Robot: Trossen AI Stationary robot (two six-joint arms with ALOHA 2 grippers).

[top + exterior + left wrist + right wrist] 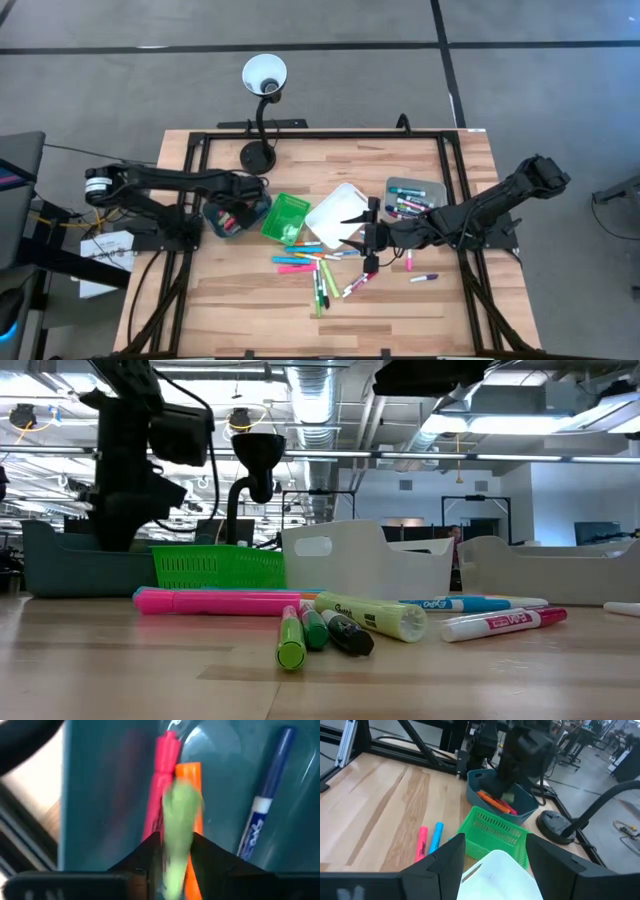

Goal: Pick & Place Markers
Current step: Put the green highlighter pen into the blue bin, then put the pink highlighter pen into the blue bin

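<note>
Left hand (175, 865) was opening, letting go of a pale green marker (177, 815), poised over the teal bin (250, 215). Beneath it in the bin lay a pink marker (162, 785), an orange marker (192, 775) and a blue-capped marker (265, 795).

Right hand (495, 851) hung fingers half open and empty, above the white bin (335, 215), beside the green basket (285, 217).

Loose markers (320, 268) lay scattered on the bench (240, 300) just in front of the bins; more filled a grey bin (412, 200).
</note>
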